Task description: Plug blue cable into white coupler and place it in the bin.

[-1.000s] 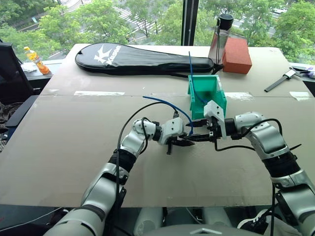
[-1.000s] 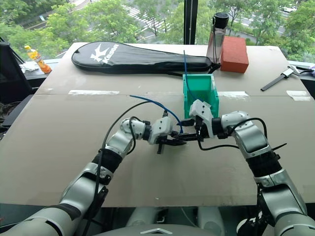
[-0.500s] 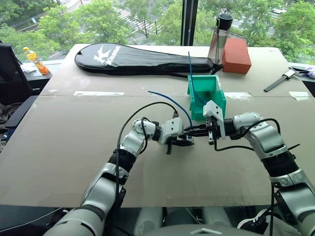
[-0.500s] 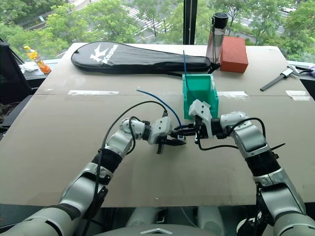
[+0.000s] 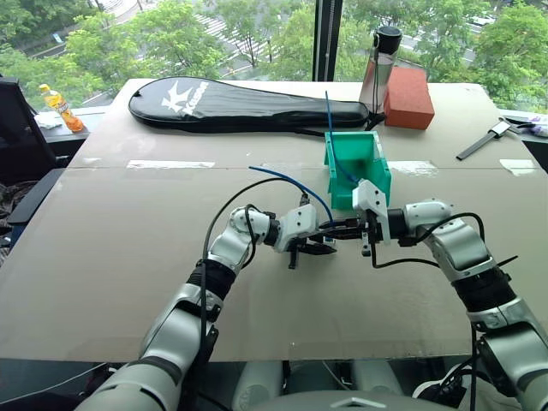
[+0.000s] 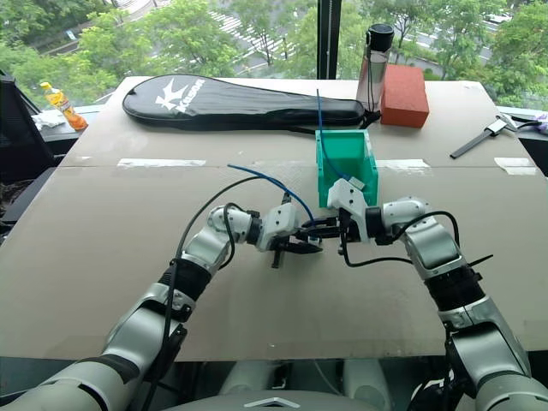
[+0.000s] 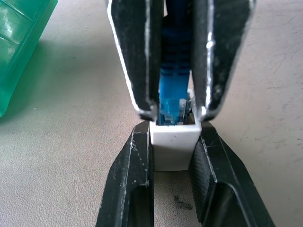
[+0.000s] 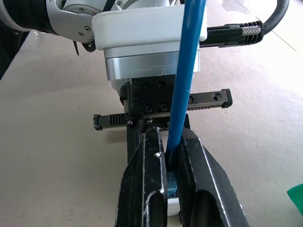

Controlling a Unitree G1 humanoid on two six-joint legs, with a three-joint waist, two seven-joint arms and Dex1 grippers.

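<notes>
**Blue plug meets white socket, nose to nose above the table**

Blue cable (image 5: 295,184), a thin bright cord with a clear plug, is clamped at its plug end in the right gripper (image 7: 173,111). The left gripper (image 7: 173,156) is closed around the small white boxy plastic coupler (image 7: 174,142). The two grippers point at each other above the tan table (image 5: 128,248), so the plug's long axis looks lined up with the socket mouth, its tip at or just inside it. Seating appears to need only a straight push. The teal-green plastic bin (image 5: 372,167) stands just beyond, nearer the right arm.
</notes>
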